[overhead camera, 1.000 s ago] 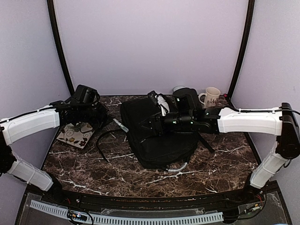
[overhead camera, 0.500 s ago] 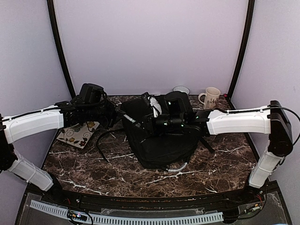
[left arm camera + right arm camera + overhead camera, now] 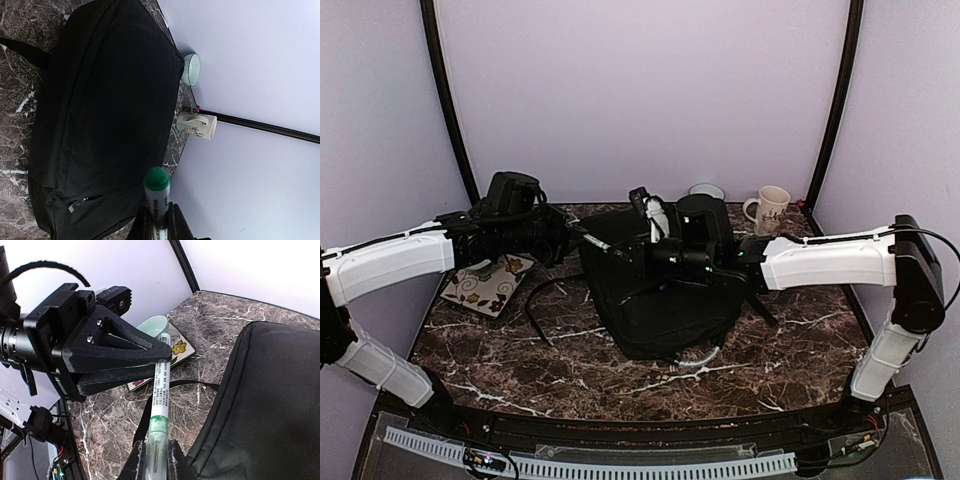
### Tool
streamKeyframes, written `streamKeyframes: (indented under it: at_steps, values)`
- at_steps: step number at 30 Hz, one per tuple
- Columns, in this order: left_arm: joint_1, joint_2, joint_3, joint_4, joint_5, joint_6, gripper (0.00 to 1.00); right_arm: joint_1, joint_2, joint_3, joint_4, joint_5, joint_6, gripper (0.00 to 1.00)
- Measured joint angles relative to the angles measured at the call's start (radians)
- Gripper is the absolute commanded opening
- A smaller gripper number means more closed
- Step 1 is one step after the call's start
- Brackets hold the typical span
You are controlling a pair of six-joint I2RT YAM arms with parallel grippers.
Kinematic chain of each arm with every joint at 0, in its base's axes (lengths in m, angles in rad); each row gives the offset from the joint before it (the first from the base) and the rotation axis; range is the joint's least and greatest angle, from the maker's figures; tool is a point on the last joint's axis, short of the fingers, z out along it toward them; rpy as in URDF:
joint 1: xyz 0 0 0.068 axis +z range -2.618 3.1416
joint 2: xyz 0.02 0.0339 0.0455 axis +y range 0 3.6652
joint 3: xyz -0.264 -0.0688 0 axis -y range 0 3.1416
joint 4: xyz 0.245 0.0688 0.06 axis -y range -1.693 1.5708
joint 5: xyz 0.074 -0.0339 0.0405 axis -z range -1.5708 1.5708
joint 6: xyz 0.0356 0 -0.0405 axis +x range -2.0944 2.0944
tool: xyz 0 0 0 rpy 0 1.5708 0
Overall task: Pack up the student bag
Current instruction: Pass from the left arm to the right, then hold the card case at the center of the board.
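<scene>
While the left gripper pinches the marker and the right gripper has its jaws shut round the green end, both hover over the far-left edge of the bag. It lies flat on the table, no opening showing. Pull before the left lets go and the marker may twist free, landing by the strap left of the bag. Mug and bowl stand behind the bag, out of the way.

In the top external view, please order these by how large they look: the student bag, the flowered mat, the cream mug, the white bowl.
1. student bag
2. flowered mat, partly covered
3. cream mug
4. white bowl, only partly visible, so its last place is unsure
</scene>
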Motion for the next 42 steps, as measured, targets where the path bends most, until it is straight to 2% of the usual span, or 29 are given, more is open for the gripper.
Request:
streamKeyframes:
  at_steps: [4,7,9,12,14,20,26,32,42]
  values:
    - [-0.003,-0.003,0.000,0.005,-0.010,-0.005,0.00,0.000,0.000,0.000,0.001,0.013,0.002,0.01]
    - [-0.005,-0.005,0.000,0.005,-0.017,-0.007,0.06,0.000,0.002,0.004,0.001,0.013,0.003,0.00]
    - [-0.006,-0.009,0.000,0.004,-0.026,-0.004,0.17,0.000,0.004,0.009,0.001,0.013,0.004,0.00]
    - [-0.006,-0.021,0.000,0.001,-0.034,0.009,0.47,0.000,0.008,0.024,-0.006,0.013,0.003,0.00]
    - [-0.012,-0.035,0.000,-0.008,-0.037,0.029,0.60,0.001,0.010,0.040,-0.015,0.017,0.003,0.00]
    - [-0.033,-0.101,0.016,-0.121,-0.091,0.132,0.74,0.001,0.010,0.051,-0.034,0.053,-0.009,0.00]
    - [-0.039,-0.157,0.031,-0.248,-0.151,0.365,0.73,-0.013,-0.037,0.020,-0.085,0.110,-0.032,0.00]
    - [-0.058,-0.153,0.002,-0.284,-0.084,0.566,0.71,-0.064,-0.210,-0.066,-0.162,0.180,-0.051,0.00]
    - [-0.209,0.013,-0.083,-0.275,0.056,0.680,0.71,-0.113,-0.544,-0.268,-0.330,0.315,-0.045,0.00]
